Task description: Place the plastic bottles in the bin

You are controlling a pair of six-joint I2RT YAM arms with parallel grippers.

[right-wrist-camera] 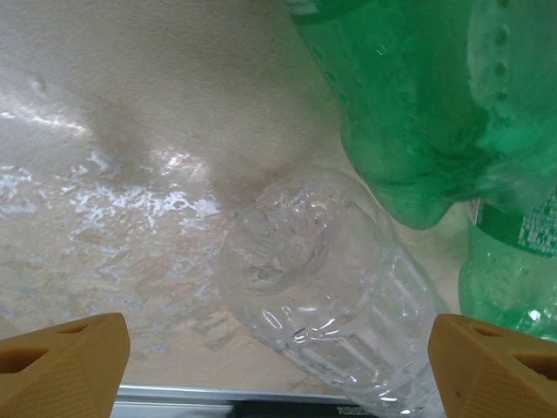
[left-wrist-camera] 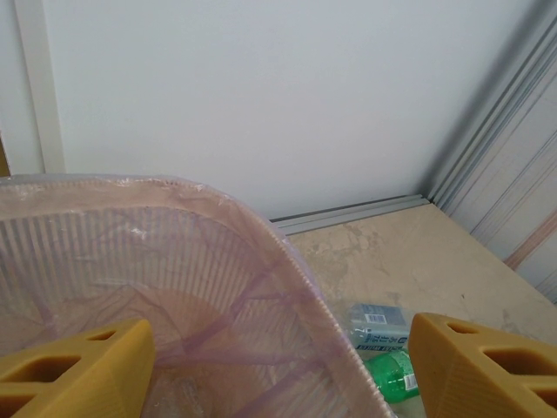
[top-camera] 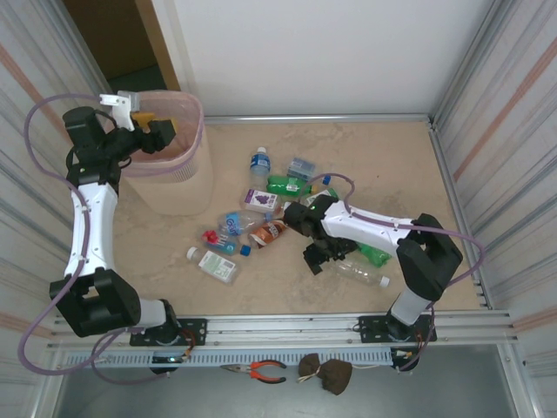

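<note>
The left pincer (top-camera: 150, 124) hangs over the rim of the bin (top-camera: 178, 187), fingers apart and empty. Right of the bin, bottles (top-camera: 259, 164) lie scattered on the counter (top-camera: 392, 165). There the right pincer (top-camera: 320, 259) stands spread around a clear bottle (right-wrist-camera: 331, 287), seemingly not touching it, beside a green bottle (right-wrist-camera: 409, 104).

glossy clear plastic bottle (right-wrist-camera: 335, 296); translucent ribbed bin (left-wrist-camera: 218, 287)

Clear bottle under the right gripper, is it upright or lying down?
Lying down: the clear bottle rests on its side on the table, below the open right gripper.
</note>
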